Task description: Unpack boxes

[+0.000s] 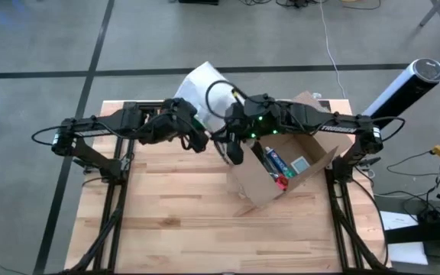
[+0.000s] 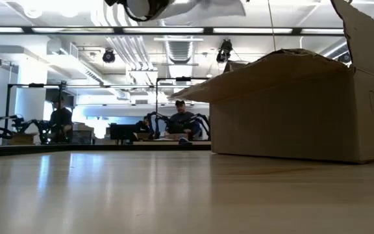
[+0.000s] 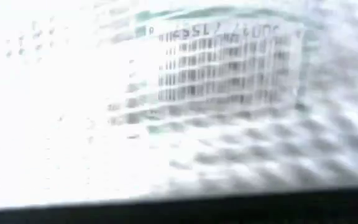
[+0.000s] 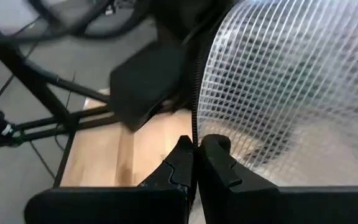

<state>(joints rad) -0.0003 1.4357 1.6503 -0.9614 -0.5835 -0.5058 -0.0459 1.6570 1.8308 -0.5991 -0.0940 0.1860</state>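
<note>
The brown cardboard box [image 1: 289,164] stands open on the table's right half, its flaps spread; in the low view it is the box [image 2: 291,110] at the right. Small packs and a red item [image 1: 281,182] lie inside it. A translucent white mesh pouch [image 1: 201,92] with a black zip edge is held up above the table's far middle, between both arms. My right gripper [image 4: 196,149] is shut on it. My left gripper [image 1: 197,137] is right beside the pouch [image 3: 216,74], whose barcode label fills the left wrist view. My right gripper pinches the pouch's black zip edge [image 4: 194,127] between its two shut fingers, coming roughly level from the table's right side. The pouch [image 4: 278,87] rises and bulges away past the fingers, lifted clear of the table.
Bare wood [image 1: 174,221] lies free across the table's near and left parts. A black and white cylinder [image 1: 403,88] leans beyond the table's far right corner. People sit at desks [image 2: 182,120] in the room behind.
</note>
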